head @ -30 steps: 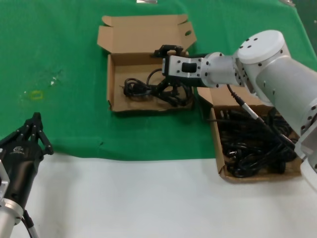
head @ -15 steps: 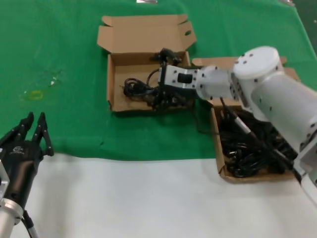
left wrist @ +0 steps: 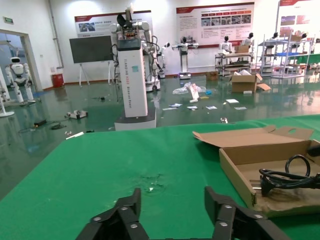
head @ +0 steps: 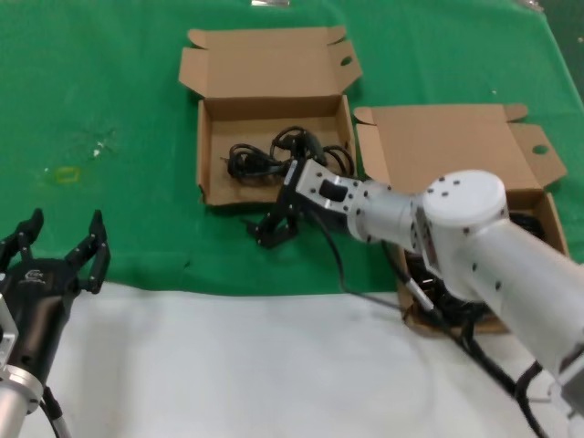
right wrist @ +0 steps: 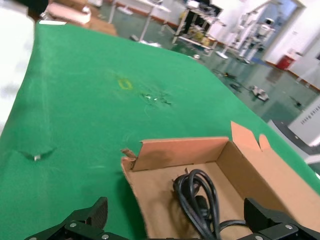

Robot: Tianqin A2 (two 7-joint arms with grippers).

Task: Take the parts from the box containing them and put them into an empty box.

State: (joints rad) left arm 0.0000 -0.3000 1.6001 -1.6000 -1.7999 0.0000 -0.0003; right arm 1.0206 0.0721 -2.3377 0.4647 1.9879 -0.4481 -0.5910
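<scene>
Coiled black rubber power cords (head: 290, 157) already lie in the far shallow brown cardboard box (head: 212, 155), lid flap folded back so the tray is open from above. Your right gripper (head: 274, 228) straddles that box's near wall, low over the green table (head: 119, 100), fingers spread and gripping nothing; it looks freed after a drop. The second brown cardboard box (head: 438, 151), nearer the right arm, is largely hidden by that arm. Left gripper (head: 57, 251) waits at the table's near edge, fingers apart, empty.

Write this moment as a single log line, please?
right gripper: open, over near wall of left brown cardboard box | coiled black cords in it | left gripper: open, idle
</scene>
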